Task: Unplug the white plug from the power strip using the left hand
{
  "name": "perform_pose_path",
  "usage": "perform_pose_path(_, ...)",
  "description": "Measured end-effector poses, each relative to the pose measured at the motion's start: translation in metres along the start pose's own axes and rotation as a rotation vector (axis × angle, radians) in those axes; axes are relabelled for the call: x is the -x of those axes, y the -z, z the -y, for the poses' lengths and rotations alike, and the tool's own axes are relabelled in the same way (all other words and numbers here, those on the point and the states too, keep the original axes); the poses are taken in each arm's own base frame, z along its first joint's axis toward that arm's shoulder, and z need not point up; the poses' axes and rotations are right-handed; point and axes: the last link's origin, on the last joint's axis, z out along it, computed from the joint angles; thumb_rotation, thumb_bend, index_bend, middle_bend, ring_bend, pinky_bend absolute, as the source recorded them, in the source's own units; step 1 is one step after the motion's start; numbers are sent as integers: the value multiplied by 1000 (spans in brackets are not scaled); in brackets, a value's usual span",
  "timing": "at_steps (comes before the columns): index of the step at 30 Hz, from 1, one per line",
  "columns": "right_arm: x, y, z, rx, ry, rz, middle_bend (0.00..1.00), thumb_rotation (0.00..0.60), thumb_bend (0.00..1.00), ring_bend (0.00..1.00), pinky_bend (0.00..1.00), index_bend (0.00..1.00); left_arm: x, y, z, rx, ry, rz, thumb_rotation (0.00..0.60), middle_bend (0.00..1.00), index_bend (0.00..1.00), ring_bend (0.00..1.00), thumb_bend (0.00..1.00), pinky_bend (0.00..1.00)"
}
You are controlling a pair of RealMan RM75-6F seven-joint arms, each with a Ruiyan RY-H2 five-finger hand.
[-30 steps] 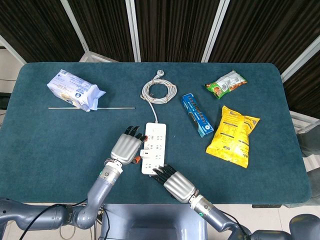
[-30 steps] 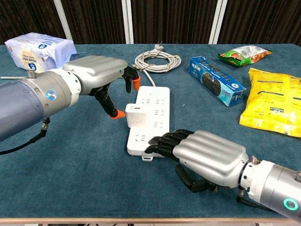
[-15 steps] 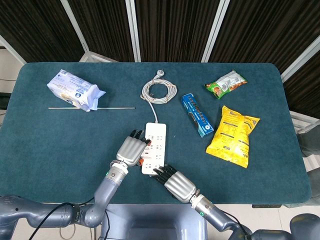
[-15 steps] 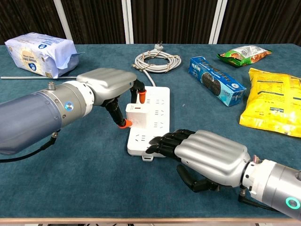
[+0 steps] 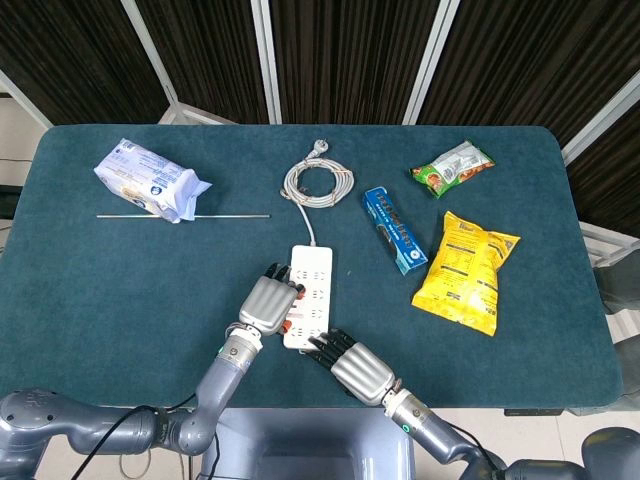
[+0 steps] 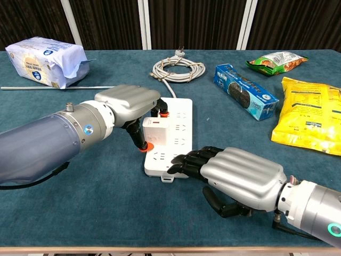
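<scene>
The white power strip [image 6: 178,125] lies mid-table, its cord running back to a coil [image 6: 178,68]. A white plug [image 6: 157,130] sits in the strip's left side. My left hand [image 6: 128,101] reaches over it from the left and pinches it, with one orange-tipped finger at its far edge and the thumb at its near edge. My right hand [image 6: 240,173] presses its dark fingertips [image 6: 184,160] down on the strip's near end. In the head view the left hand [image 5: 268,300] covers most of the plug, and the right hand [image 5: 355,368] rests at the near end of the strip [image 5: 312,285].
A blue-white tissue pack [image 5: 150,180] and a thin metal rod [image 5: 185,216] lie at the back left. To the right of the strip are a blue cookie box [image 5: 393,230], a yellow chip bag [image 5: 465,270] and a green snack pack [image 5: 452,166].
My left hand has moved right onto the strip, and its thumb and finger have closed around the white plug. The right hand has stayed pressed on the strip's near end.
</scene>
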Motion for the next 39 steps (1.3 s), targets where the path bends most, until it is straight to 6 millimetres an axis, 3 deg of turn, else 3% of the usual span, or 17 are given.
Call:
perform_pose_path(13,0,1,-2,6,0,2,120,600,888,116,127,125,6,-3,-4,13,-6,0,600,494,460,142,240,135)
perform_pose_path(23,2,1,-4,11,-1,10,120,600,888,116,128,125,11,-4,-7,21,-10,-7,600,611,579,193,359,158)
perform_pose_path(39,4,2,-7,16,-2,17,120,600,889,116,128,125,13,-7,-12,34,-13,-47,600,639,609,215,364,170)
